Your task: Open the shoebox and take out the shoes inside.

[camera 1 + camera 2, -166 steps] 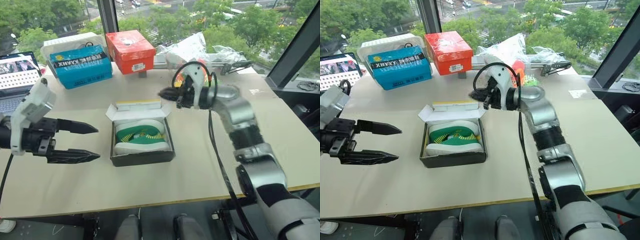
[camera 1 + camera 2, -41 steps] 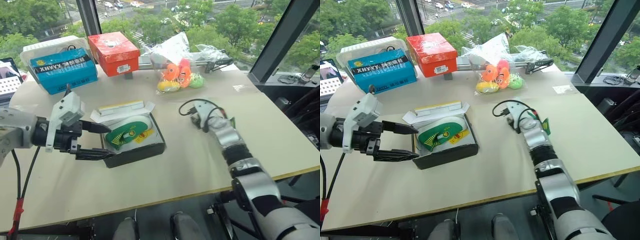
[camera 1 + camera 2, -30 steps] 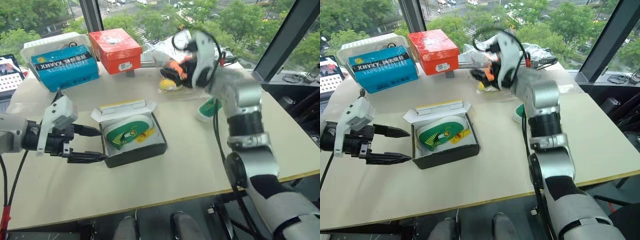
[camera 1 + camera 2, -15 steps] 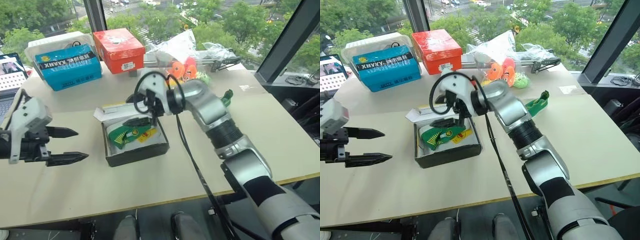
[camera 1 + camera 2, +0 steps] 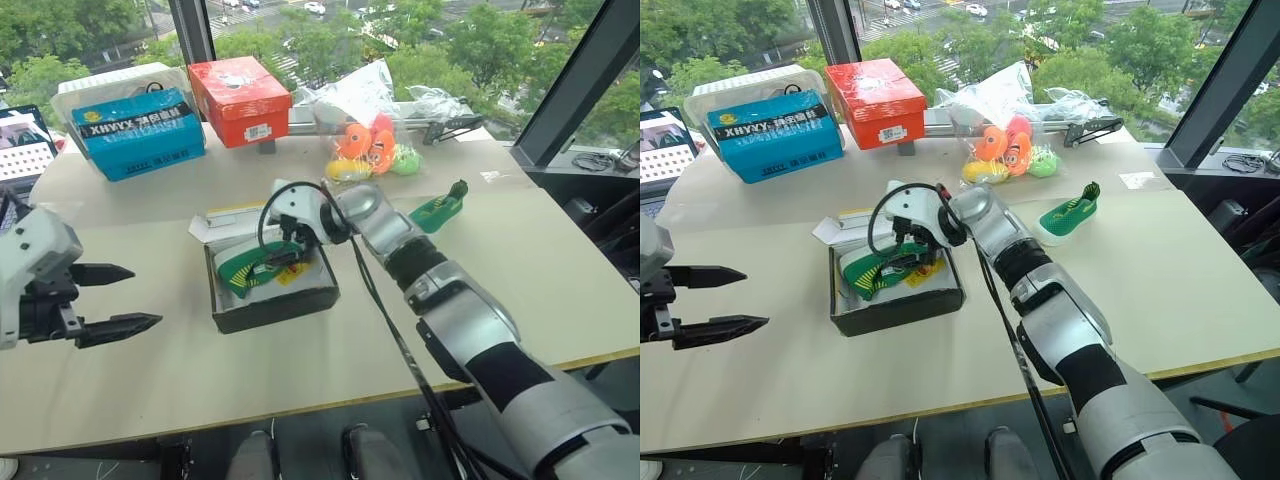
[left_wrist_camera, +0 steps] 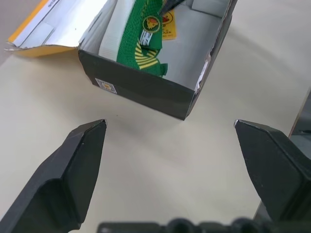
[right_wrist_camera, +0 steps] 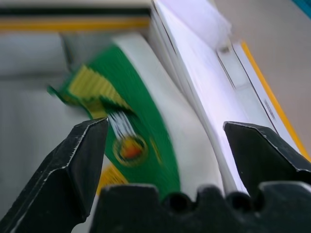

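shoebox (image 5: 272, 285) lid folded back | right gripper (image 5: 902, 248) spread over remaining shoe (image 5: 877, 266), nothing grasped | left gripper (image 5: 118, 299) spread, empty, at box's 9 o'clock | second shoe (image 5: 1068, 215) laid at box's 2 o'clock

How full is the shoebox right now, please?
Half emptied: the open shoebox holds one green shoe; the other shoe lies on the table.

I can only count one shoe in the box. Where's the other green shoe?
In the head views the other green shoe lies on the table, right of the open shoebox and just in front of the bagged toys.
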Tool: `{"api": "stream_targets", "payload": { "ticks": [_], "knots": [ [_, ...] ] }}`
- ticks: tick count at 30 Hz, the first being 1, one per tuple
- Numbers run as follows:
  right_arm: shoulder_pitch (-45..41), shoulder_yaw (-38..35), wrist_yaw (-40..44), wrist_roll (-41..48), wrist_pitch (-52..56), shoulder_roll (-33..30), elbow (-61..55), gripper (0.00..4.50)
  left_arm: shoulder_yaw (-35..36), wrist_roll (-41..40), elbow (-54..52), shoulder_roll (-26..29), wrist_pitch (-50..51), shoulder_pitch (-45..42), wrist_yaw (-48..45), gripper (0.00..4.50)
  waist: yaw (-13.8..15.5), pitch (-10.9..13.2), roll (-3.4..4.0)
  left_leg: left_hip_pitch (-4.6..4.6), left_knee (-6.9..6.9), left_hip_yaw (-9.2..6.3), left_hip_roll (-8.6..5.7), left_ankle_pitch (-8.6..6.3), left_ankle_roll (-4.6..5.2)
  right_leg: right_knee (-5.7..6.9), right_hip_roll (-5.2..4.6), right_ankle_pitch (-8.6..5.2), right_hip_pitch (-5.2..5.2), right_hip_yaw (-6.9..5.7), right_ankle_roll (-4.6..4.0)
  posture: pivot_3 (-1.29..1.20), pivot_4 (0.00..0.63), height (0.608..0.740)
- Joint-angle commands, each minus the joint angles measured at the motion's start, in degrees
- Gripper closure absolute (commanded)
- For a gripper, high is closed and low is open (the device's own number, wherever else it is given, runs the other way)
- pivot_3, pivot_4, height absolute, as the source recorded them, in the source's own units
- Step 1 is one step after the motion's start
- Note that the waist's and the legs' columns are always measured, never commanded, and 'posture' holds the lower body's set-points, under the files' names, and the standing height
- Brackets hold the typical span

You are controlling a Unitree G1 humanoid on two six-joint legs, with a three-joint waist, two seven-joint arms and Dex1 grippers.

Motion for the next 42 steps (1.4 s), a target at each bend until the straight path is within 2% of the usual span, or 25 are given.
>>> {"api": "stream_targets", "payload": {
  "ticks": [1,14,22,27,42],
  "knots": [
    [-2.97,-2.57,-0.61,-0.86,-2.71,-1.15,1.46,0.04,1.48,0.06,-0.26,0.56,-0.55,-0.83,0.28,0.00,0.01,0.00,0.00,0.00,-0.01,0.00,0.00,0.00,0.00,0.00,0.00,0.00,0.00,0.00,0.00,0.00,0.150,0.740],
    [-1.07,-5.95,3.04,-1.19,-1.31,-2.19,-2.36,0.04,-4.35,-0.95,2.67,1.80,-2.87,-5.65,1.25,0.00,-0.11,0.00,0.00,0.02,-0.01,0.00,0.02,0.00,-0.01,0.02,0.03,0.01,0.01,0.01,-0.01,0.00,0.150,0.740],
    [-1.76,-8.22,7.03,-0.26,1.94,-3.44,-7.98,0.04,-4.29,-1.06,2.74,1.87,-2.89,-5.65,0.90,0.00,0.00,0.00,0.00,0.02,0.00,0.00,0.01,0.00,-0.01,0.02,0.02,0.01,0.02,0.00,0.00,0.00,0.150,0.740],
    [1.41,-6.40,10.99,-1.25,4.82,-3.81,-12.78,0.04,-4.06,-1.32,2.66,1.99,-3.12,-5.88,0.27,0.00,-0.07,0.00,-0.01,0.03,0.00,0.01,0.03,0.00,-0.01,0.04,0.05,0.01,0.01,0.00,0.00,0.00,0.150,0.740],
    [3.02,-4.75,8.10,-3.49,5.69,-3.28,-11.87,0.04,-3.94,-1.52,3.18,1.94,-3.85,-6.88,-1.03,0.00,-0.01,-0.01,-0.01,0.04,0.03,0.01,0.03,-0.01,-0.01,0.04,0.05,0.00,0.04,0.00,0.00,0.00,0.150,0.740]
  ]
}}
